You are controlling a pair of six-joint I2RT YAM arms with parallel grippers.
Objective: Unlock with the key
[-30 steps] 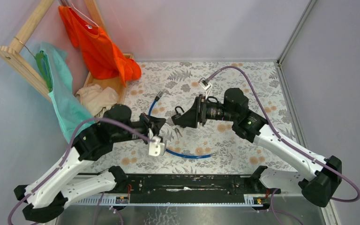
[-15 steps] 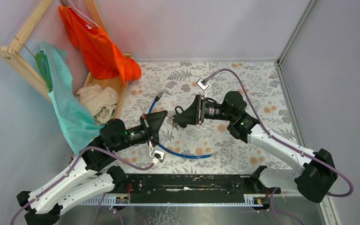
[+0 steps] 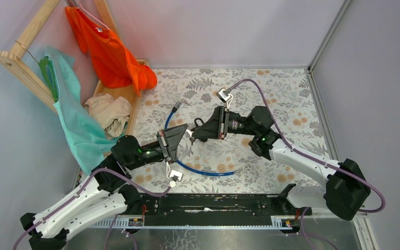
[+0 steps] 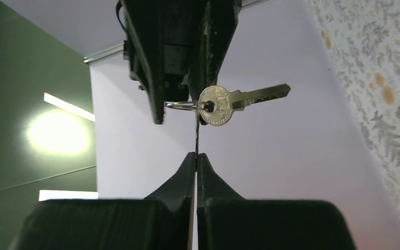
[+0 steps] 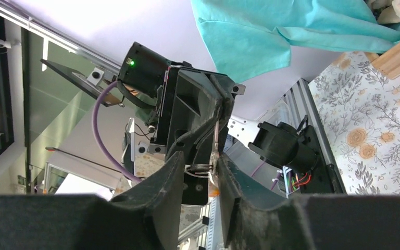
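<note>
Both grippers meet tip to tip in mid-air over the floral mat (image 3: 271,94). My left gripper (image 4: 196,154) is shut on a thin flat blade seen edge-on. That blade runs up to a wire key ring (image 4: 179,105), from which an all-silver key (image 4: 239,99) hangs sideways. My right gripper (image 5: 200,159) faces the left one, its jaws narrowly apart around the ring (image 5: 199,169) and the blade. The blade lies against one right fingertip (image 5: 224,166). No black key head shows, so I cannot tell whether the held blade is the key.
A blue cable (image 3: 203,171) loops over the mat below the grippers. A wooden rack (image 3: 26,62) at the left carries an orange garment (image 3: 112,52) and a teal cloth (image 3: 75,120), with beige cloth (image 3: 107,112) at its foot. Grey walls close in the right and back.
My left gripper has turned and risen slightly, close to the right gripper. The right gripper has shifted slightly left and its jaws have narrowed around the ring.
</note>
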